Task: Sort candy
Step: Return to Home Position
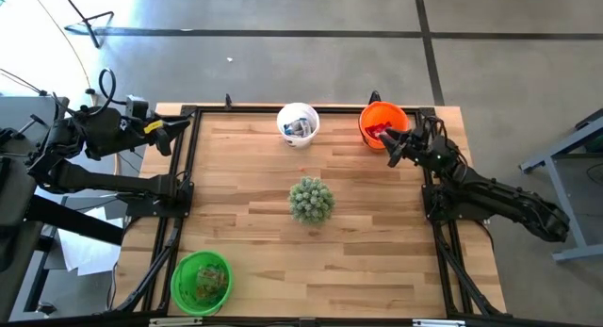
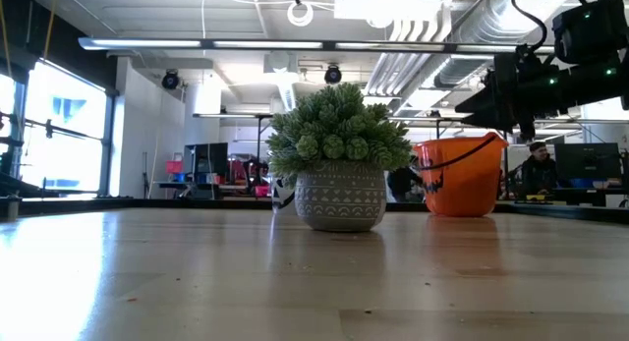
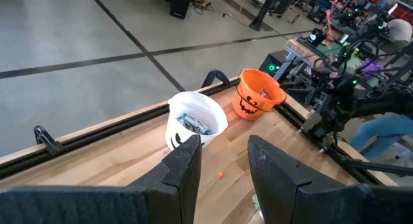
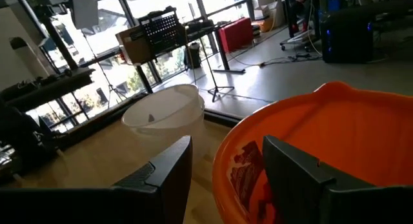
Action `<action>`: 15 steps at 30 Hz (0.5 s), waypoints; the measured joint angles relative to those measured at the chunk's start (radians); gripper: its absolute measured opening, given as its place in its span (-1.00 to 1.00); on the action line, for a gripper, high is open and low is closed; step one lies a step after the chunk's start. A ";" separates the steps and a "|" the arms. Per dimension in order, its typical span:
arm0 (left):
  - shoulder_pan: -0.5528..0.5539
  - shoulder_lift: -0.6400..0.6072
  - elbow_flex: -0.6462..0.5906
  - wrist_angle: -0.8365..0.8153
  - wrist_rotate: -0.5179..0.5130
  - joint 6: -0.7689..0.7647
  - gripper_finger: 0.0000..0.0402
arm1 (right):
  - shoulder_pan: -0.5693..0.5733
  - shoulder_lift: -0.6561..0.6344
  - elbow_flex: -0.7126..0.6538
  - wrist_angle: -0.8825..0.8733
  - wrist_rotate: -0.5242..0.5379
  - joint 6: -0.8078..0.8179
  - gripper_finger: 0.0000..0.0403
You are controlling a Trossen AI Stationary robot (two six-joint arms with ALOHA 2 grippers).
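No legible txt, seemingly, anywhere.

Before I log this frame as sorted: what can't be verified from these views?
- The green bucket shows in the high view only; its candy is too small to count.
- The white bucket: low view, largely hidden behind the plant.
- The orange bucket: low view, its wall hides the contents; right wrist view, the fingers of the right gripper and the picture edge cut them off.
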 joint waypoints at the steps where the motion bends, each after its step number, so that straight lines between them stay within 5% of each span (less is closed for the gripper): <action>1: 0.000 0.000 0.000 0.000 0.000 0.000 -0.42 | 0.000 0.000 0.000 -0.011 0.000 -0.002 -0.09; 15: 0.000 0.000 0.000 0.000 0.026 0.001 -0.42 | 0.000 -0.001 0.001 -0.088 0.029 -0.075 -0.09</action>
